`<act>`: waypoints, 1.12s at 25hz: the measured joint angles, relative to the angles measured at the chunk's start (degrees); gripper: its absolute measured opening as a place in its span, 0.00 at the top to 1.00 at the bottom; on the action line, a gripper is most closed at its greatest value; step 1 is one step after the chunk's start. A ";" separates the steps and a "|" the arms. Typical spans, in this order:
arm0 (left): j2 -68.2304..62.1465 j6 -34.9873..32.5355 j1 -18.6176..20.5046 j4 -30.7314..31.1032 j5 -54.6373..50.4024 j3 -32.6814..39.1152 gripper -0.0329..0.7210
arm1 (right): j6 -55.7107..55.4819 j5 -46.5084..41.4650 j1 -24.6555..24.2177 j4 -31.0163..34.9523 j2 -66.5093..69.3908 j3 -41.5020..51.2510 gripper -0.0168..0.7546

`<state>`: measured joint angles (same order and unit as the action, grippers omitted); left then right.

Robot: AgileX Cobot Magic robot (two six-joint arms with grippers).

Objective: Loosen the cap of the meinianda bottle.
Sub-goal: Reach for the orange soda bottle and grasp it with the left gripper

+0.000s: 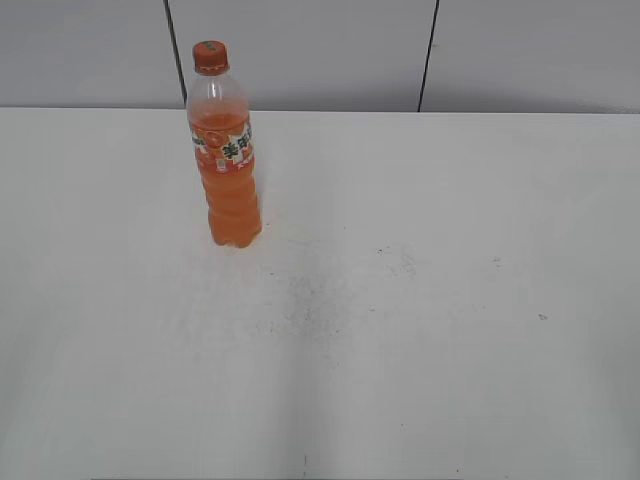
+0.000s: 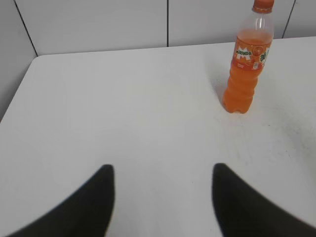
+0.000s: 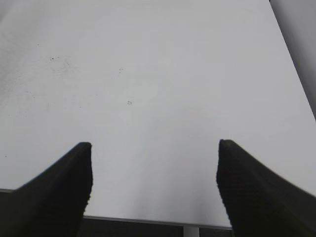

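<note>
The meinianda bottle (image 1: pixel 228 170) stands upright on the white table at the back left, full of orange drink, with its orange cap (image 1: pixel 210 55) on top. In the left wrist view the bottle (image 2: pixel 245 69) stands far ahead to the right, its cap (image 2: pixel 263 5) at the top edge. My left gripper (image 2: pixel 162 170) is open and empty, well short of the bottle. My right gripper (image 3: pixel 154 145) is open and empty over the table's near edge. Neither gripper shows in the exterior view.
The white table (image 1: pixel 420 300) has faint dark specks (image 1: pixel 400 260) near its middle. A grey panelled wall (image 1: pixel 320 50) runs behind it. The table's left edge (image 2: pixel 17 94) and near edge (image 3: pixel 148 219) show in the wrist views.
</note>
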<state>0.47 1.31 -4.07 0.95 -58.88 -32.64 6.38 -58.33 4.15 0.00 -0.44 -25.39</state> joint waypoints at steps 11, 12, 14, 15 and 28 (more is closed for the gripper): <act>-6.54 7.14 0.00 13.16 11.75 -1.55 0.25 | 0.00 0.05 0.00 0.00 0.00 0.00 0.22; -9.27 8.76 0.00 16.69 14.99 -1.60 0.25 | 0.00 0.05 0.00 0.00 0.00 0.00 0.22; -16.64 11.80 0.00 21.84 20.29 -1.72 0.25 | 0.00 0.05 0.00 0.00 0.00 0.00 0.22; -20.11 13.65 0.00 23.82 23.36 -1.72 0.25 | 0.00 0.05 0.00 0.00 0.00 0.00 0.22; -64.04 25.94 20.35 28.48 64.86 -5.07 0.25 | 0.00 0.05 0.00 0.66 0.00 0.00 0.22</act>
<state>-63.56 27.26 16.28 29.43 5.98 -37.71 6.38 -58.28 4.15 0.66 -0.44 -25.39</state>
